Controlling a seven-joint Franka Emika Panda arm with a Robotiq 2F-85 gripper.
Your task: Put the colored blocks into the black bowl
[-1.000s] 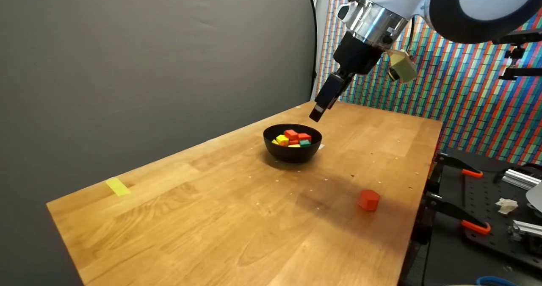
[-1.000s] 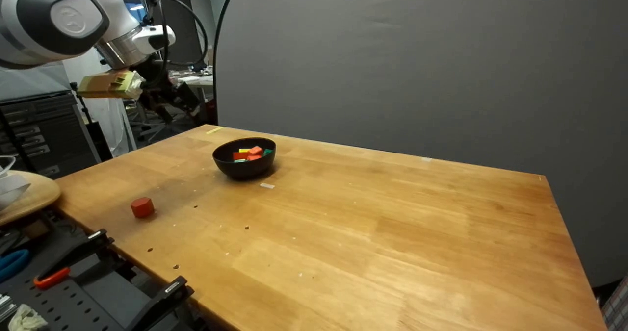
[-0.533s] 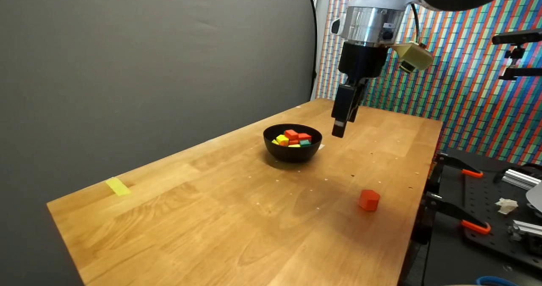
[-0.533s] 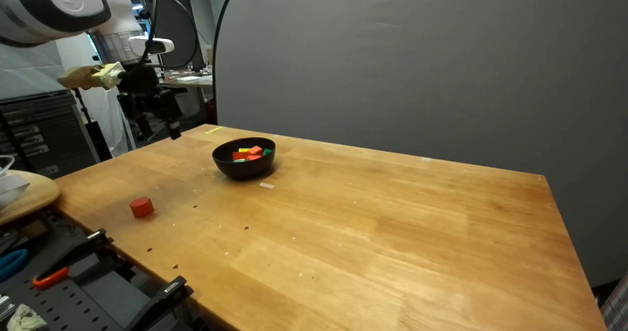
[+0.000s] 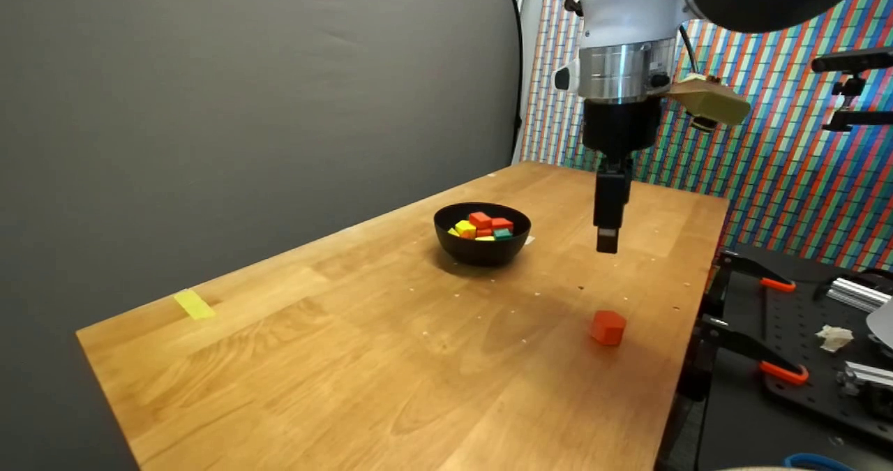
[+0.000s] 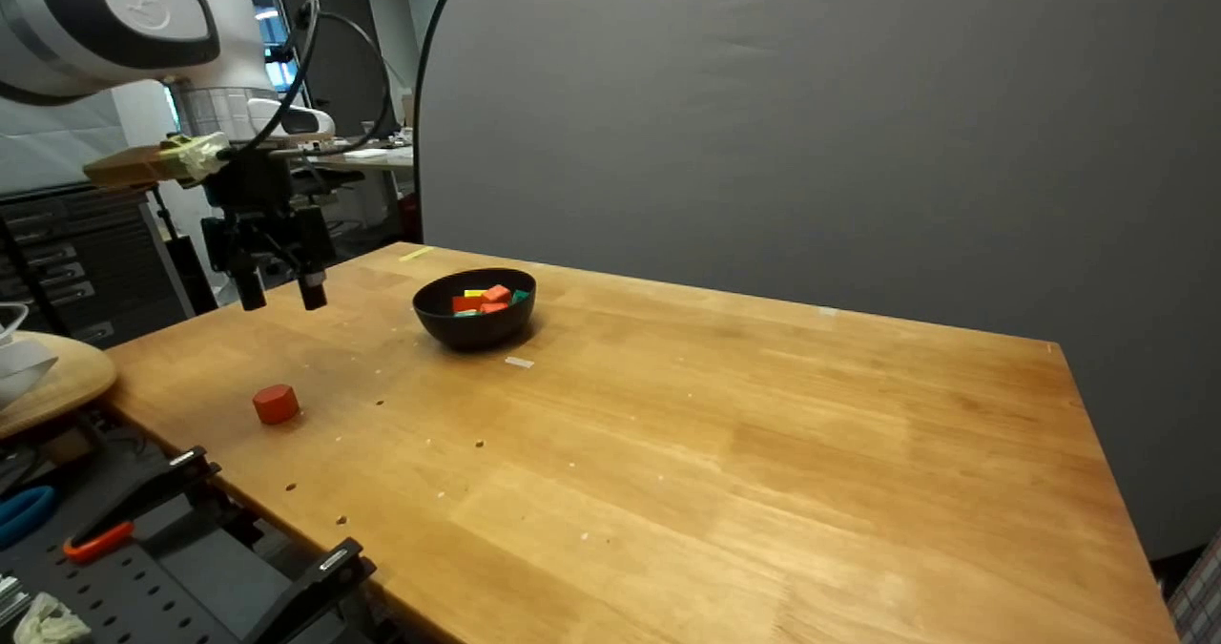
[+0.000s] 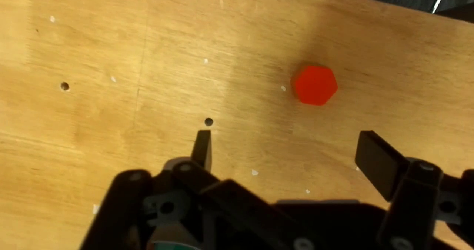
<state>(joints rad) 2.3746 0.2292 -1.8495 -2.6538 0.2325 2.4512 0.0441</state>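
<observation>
A lone red block (image 5: 608, 328) with a six-sided top stands on the table; it also shows in an exterior view (image 6: 276, 405) and in the wrist view (image 7: 316, 85). The black bowl (image 5: 481, 252), also in an exterior view (image 6: 472, 332), holds several colored blocks (image 5: 480, 220) in red, orange, yellow and green. My gripper (image 5: 607, 242) points straight down, open and empty, above the table beside the bowl. Both fingers show apart in an exterior view (image 6: 282, 301). In the wrist view the red block lies ahead of the open jaws (image 7: 284, 146), toward the right finger.
A pale-yellow tape strip (image 5: 194, 305) lies at the table's edge. Black clamps with orange handles (image 5: 783, 373) grip the table side near the red block. A round wooden board (image 6: 67, 372) stands beside the table. A grey backdrop (image 6: 811, 129) runs along the back edge.
My gripper has swung from a tilt to pointing straight down. It has moved away from the bowl toward the red block and come lower. The bowl and blocks have not moved.
</observation>
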